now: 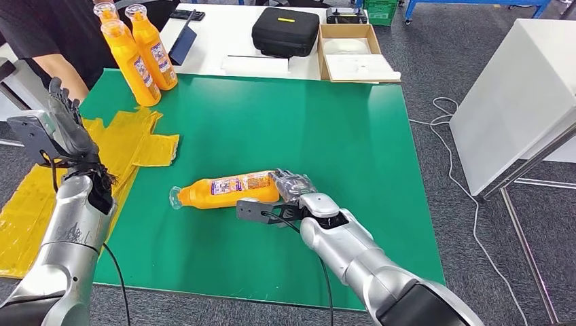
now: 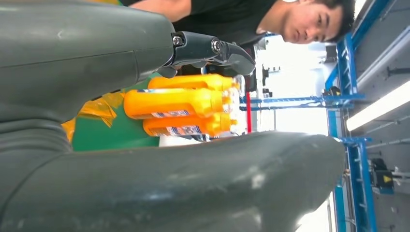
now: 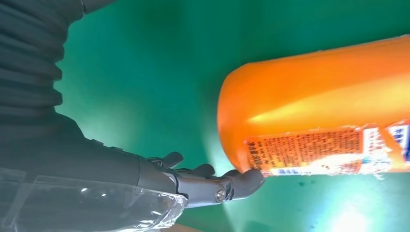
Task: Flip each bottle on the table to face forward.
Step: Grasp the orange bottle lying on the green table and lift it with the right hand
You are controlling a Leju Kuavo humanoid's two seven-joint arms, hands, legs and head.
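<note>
An orange bottle lies on its side in the middle of the green mat, cap toward my left. My right hand sits at the bottle's base end. In the right wrist view a fingertip touches the label edge of the bottle, with no grip closed around it. My left hand is raised over the mat's left edge, fingers stretched out and holding nothing. Three more orange bottles stand upright at the far left corner. They appear past my left hand's fingers as bottles.
Crumpled yellow plastic sheets cover the mat's left side. A person in black stands behind the upright bottles. A black case and a cardboard box sit on the white table beyond. A white cabinet stands to the right.
</note>
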